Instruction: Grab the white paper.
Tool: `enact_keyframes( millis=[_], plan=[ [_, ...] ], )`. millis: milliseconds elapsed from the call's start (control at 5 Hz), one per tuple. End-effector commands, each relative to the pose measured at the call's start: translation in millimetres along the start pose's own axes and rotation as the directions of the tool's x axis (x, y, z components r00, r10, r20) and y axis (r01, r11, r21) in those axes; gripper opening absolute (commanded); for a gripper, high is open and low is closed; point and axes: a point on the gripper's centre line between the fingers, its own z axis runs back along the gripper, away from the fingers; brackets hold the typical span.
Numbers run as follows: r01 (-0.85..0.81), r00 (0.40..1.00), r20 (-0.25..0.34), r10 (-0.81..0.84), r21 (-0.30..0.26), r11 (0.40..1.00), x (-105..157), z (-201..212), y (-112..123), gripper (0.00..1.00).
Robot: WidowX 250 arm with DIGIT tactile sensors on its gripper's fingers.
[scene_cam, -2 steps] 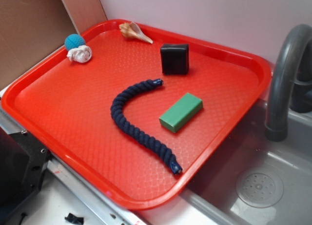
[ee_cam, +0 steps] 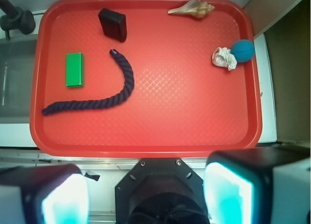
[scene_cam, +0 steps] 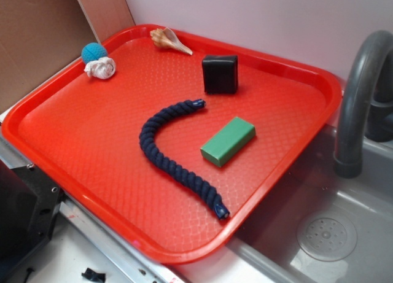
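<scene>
The white paper (scene_cam: 101, 67) (ee_cam: 224, 58) is a small crumpled wad lying in the far left corner of the red tray (scene_cam: 73, 148) (ee_cam: 146, 136), touching a teal textured ball (scene_cam: 94, 51) (ee_cam: 242, 50). In the wrist view my gripper (ee_cam: 146, 195) hangs high above the near edge of the tray, its two fingers wide apart with nothing between them. The paper lies far ahead and to the right of the fingers in that view. The gripper does not show in the exterior view.
On the tray also lie a beige seashell (scene_cam: 170, 40), a black block (scene_cam: 220, 73), a green block (scene_cam: 228, 140) and a dark blue rope (scene_cam: 175, 154). A grey sink (scene_cam: 325, 234) with a faucet (scene_cam: 359, 93) is to the right. A brown board (scene_cam: 37, 37) stands behind the tray.
</scene>
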Motion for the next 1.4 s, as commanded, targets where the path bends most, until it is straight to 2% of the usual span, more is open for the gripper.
enact_keyframes(
  millis=[0, 200, 400, 600, 800, 1000, 1200],
  plan=[
    [-0.406, 0.904, 0.118, 0.410, -0.057, 0.912, 24, -24, 28, 1.00],
    [-0.613, 0.767, 0.196, 0.610, -0.056, 0.788, 40, -48, 56, 1.00],
    [-0.715, 0.650, 0.269, 0.711, -0.099, 0.692, 53, -69, 78, 1.00],
    [-0.750, 0.618, 0.284, 0.733, -0.067, 0.658, 68, -109, 99, 1.00],
    [-0.752, 0.623, 0.273, 0.733, -0.047, 0.657, 86, -144, 115, 1.00],
    [-0.768, 0.625, 0.244, 0.742, 0.018, 0.640, 107, -185, 137, 1.00],
    [-0.757, 0.641, 0.245, 0.727, 0.047, 0.651, 120, -206, 143, 1.00]
  ],
)
